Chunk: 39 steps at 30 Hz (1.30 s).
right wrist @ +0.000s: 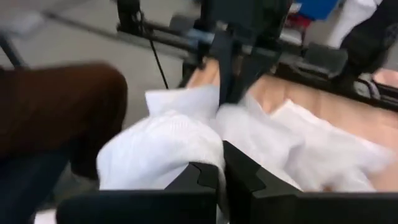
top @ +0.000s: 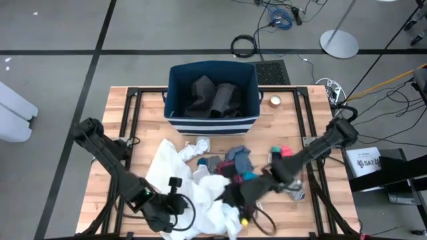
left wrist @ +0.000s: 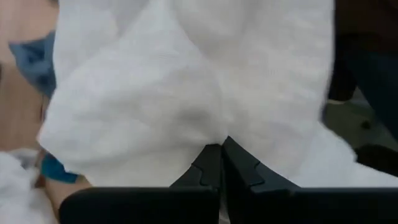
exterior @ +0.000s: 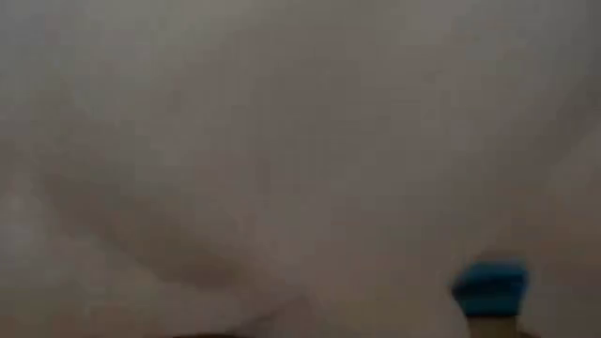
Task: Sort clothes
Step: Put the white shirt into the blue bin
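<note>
Meanwhile the navy bin [top: 212, 121] holds dark garments [top: 213, 97], both hands [left wrist: 222, 163] [right wrist: 222, 163] pinched onto the white garment [top: 200, 193].

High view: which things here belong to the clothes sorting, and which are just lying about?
Job:
white garment, pinched by the shut left gripper and right gripper
dark grey clothes in the navy striped bin
small pile of grey, blue and red pieces

Lying about:
small round object on the table
floor cables
</note>
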### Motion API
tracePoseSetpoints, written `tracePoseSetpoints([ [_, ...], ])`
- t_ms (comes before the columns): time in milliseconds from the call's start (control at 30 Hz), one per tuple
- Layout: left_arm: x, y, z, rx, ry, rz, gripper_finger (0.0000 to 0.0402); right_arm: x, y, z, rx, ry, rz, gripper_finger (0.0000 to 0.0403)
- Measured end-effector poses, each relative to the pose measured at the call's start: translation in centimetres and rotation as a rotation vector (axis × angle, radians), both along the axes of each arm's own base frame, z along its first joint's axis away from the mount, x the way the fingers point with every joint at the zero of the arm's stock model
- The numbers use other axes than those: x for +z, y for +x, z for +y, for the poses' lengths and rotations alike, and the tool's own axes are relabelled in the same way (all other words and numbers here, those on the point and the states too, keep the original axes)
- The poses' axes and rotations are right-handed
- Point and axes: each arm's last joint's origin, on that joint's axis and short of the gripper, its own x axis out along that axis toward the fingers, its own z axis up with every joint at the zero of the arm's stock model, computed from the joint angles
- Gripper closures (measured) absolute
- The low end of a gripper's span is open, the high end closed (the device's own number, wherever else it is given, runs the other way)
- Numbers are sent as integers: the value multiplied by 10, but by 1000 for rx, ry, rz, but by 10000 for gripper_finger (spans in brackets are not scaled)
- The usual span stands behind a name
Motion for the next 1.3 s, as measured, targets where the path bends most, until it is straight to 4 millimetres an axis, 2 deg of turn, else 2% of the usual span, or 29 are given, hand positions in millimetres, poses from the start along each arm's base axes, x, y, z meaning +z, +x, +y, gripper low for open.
tracePoseSetpoints([
  [167, -30, -10, 13, 102, 8, 74, 398, -36, 18, -34, -57, 84, -138, 403],
  [300, -46, -18, 33, 216, -55, 108, 398, -54, 22, -55, -112, 112, -200, 403],
  [433, -52, -14, 43, 273, -119, 84, 396, -61, 22, -63, -138, 145, -217, 403],
  [567, -48, -7, 46, 277, -137, 60, 368, -63, 25, -63, -147, 166, -225, 403],
  [767, -13, -5, 43, 166, -94, 39, 297, -79, 35, -59, -156, 193, -236, 403],
  [867, 13, -15, 50, 149, -85, 76, 269, -83, 40, -58, -156, 187, -231, 398],
  [967, 39, -31, 60, 151, -108, 72, 258, -85, 46, -55, -145, 158, -241, 382],
  [1133, 75, -64, 80, 219, -106, -116, 257, -79, 59, -48, -106, 67, -283, 331],
  [1200, 86, -75, 86, 258, -84, -213, 257, -78, 68, -43, -84, 22, -306, 301],
  [1300, 97, -88, 92, 311, -36, -340, 257, -78, 84, -36, -71, -10, -248, 252],
])
